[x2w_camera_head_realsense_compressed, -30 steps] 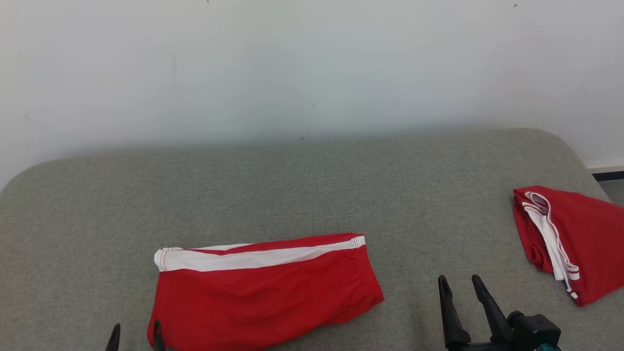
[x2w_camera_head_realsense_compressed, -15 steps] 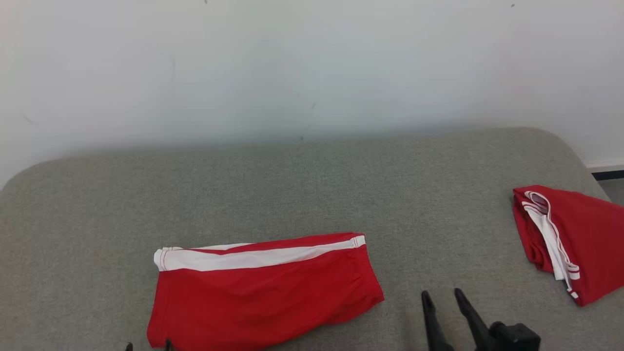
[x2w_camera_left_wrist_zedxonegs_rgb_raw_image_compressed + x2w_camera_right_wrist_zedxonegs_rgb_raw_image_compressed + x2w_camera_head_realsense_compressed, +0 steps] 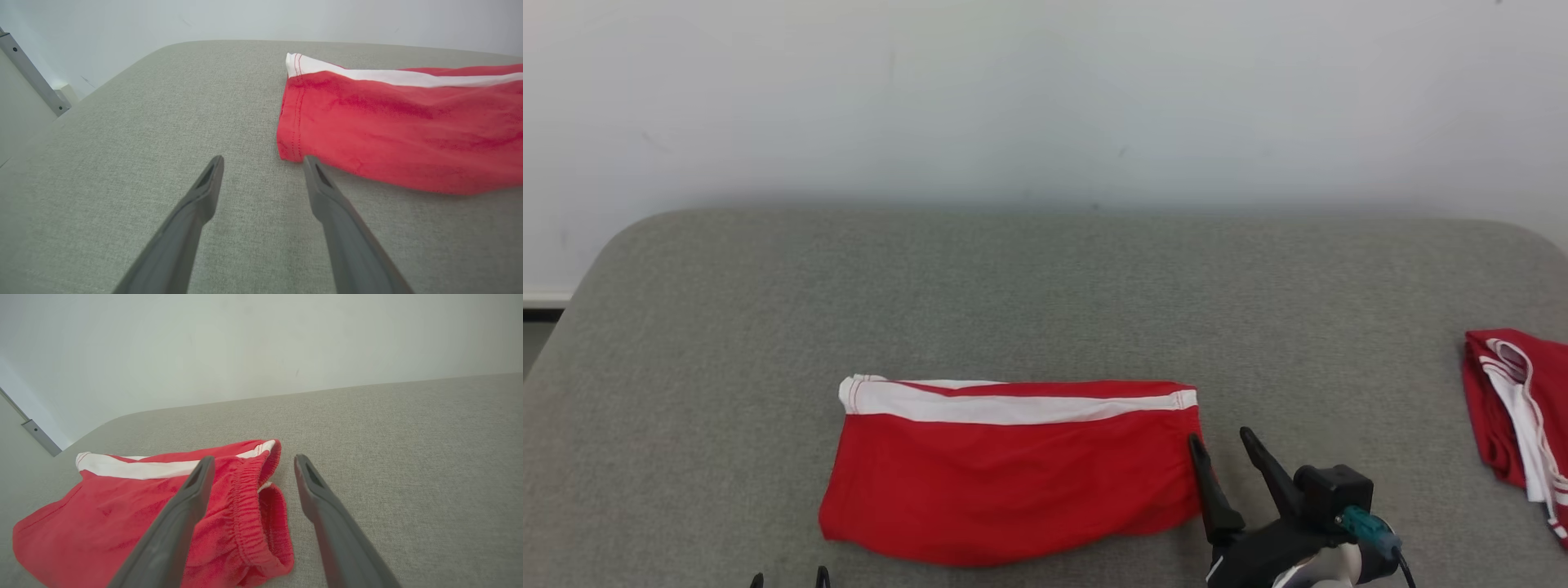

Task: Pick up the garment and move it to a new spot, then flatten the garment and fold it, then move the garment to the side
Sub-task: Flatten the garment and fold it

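The red garment (image 3: 1013, 469) lies flat, already doubled over, toward 6 o'clock on the grey table (image 3: 1045, 286). Both hands are spread and empty: the right hand (image 3: 1219, 437) is at its 3 o'clock waistband edge, the left hand (image 3: 263, 161) just off its 8 o'clock corner. Folding seems to be the step in hand. Next, each hand likely needs to close on its end, catching every layer together.

Plain white wall (image 3: 1045, 98), a few faint scuffs, light even and diffuse. Grey woven-fabric tabletop (image 3: 1045, 286) with rounded far corners sits in front of it. White baseboard (image 3: 543, 298) at far left, grey floor (image 3: 535, 343) below it. Slanted metal strip (image 3: 32, 77) in left wrist view.
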### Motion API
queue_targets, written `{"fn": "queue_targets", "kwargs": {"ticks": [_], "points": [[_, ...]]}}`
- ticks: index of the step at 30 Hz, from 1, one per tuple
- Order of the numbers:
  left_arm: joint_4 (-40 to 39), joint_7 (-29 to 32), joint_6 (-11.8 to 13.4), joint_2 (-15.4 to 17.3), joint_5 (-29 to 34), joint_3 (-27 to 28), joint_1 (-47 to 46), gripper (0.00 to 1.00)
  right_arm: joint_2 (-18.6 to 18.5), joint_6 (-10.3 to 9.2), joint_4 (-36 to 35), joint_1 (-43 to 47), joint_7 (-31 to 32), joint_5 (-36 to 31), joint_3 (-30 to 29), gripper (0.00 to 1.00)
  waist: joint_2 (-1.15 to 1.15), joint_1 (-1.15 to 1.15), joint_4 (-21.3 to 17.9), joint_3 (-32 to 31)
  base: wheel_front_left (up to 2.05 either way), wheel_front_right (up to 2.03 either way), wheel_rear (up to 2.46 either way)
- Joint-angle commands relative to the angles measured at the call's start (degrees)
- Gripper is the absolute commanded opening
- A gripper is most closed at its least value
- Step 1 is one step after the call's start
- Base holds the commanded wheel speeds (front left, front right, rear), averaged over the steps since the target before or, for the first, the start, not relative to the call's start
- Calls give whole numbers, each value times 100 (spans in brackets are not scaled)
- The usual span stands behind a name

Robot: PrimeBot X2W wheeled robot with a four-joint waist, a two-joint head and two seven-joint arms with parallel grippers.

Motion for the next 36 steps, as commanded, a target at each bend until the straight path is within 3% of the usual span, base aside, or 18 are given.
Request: {"fn": "queue_targets", "kwargs": {"ticks": [1,10,26,33,34,35,36], "points": [[17,-17,12,-13,27,12,-69,100,3,-17,113,-100,4,-46,-42,100,0,-1,183,110,0,0,0],[62,-17,29,-19,-85,-111,-223,100,2,-17,952,-803,3,109,-86,100,0,-1,388,384,0,0,0],[189,-18,115,-19,-256,-209,-447,100,4,-17,1992,-1038,6,116,-202,100,0,-1,436,667,0,0,0],[180,-18,184,-19,-341,-307,-522,100,12,-17,2381,-1124,30,484,157,100,0,-1,537,778,0,0,0],[182,-17,190,-18,-349,-314,-517,100,15,-17,2405,-1116,33,551,244,77,0,-1,544,786,0,0,0],[179,-18,201,-19,-351,-317,-511,100,20,-17,2417,-1113,33,651,295,37,0,-1,548,795,0,0,0],[175,-17,206,-19,-342,-318,-503,100,23,-17,2432,-1123,34,697,331,6,0,-1,548,805,0,0,0]]}}
